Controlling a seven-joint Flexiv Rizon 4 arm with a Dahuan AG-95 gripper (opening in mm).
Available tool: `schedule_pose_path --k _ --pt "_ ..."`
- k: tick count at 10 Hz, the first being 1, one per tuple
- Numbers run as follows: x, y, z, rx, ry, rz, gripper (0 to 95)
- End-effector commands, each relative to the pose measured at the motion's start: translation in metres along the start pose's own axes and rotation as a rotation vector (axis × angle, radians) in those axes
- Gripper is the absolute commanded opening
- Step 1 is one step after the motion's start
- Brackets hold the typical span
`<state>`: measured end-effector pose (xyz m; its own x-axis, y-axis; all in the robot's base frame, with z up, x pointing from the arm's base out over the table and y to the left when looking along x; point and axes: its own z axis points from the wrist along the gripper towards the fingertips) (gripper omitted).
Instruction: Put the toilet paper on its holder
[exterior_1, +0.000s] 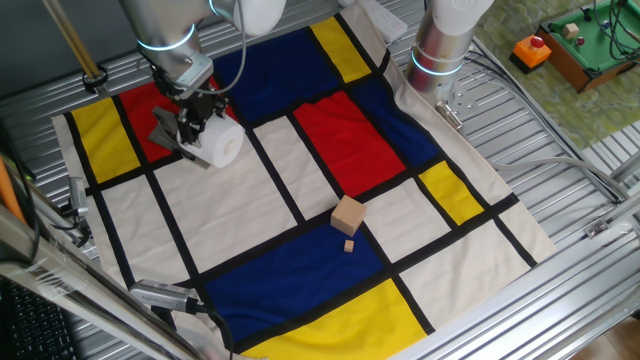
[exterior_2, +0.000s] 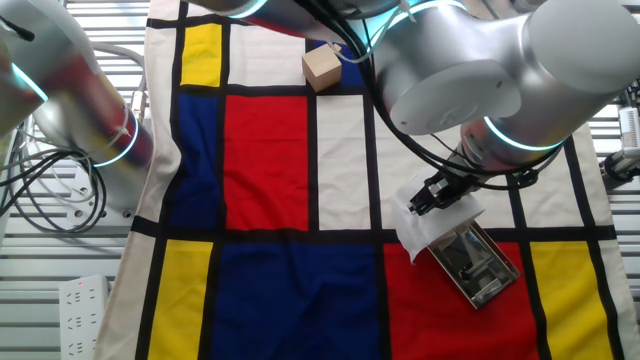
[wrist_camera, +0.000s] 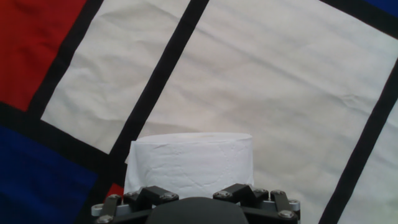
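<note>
The white toilet paper roll (exterior_1: 222, 143) lies on its side at the far left of the patterned cloth, right next to the grey metal holder (exterior_1: 165, 128). My gripper (exterior_1: 197, 118) comes down from above and is shut on the roll, between roll and holder. In the other fixed view the roll (exterior_2: 425, 224) sits against the upper end of the holder (exterior_2: 472, 262), with the gripper (exterior_2: 432, 193) above it. In the hand view the roll (wrist_camera: 189, 163) fills the space just ahead of the gripper (wrist_camera: 194, 198); the fingertips are hidden by it.
A tan wooden cube (exterior_1: 348, 215) with a small wood piece (exterior_1: 349, 245) beside it sits mid-cloth; the cube also shows in the other fixed view (exterior_2: 322, 68). A second arm's base (exterior_1: 440, 50) stands at the cloth's far edge. An orange button box (exterior_1: 532, 50) lies beyond.
</note>
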<state>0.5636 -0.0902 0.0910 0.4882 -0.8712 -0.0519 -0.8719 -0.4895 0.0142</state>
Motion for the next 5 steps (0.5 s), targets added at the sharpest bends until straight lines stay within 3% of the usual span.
schedule_pose_path --k 1,5 --pt "0.0006 0.0012 0.0002 0.003 0.001 0.0 0.0" --pt "0.0029 0.0009 0.0005 0.003 0.0 -0.002 0.0"
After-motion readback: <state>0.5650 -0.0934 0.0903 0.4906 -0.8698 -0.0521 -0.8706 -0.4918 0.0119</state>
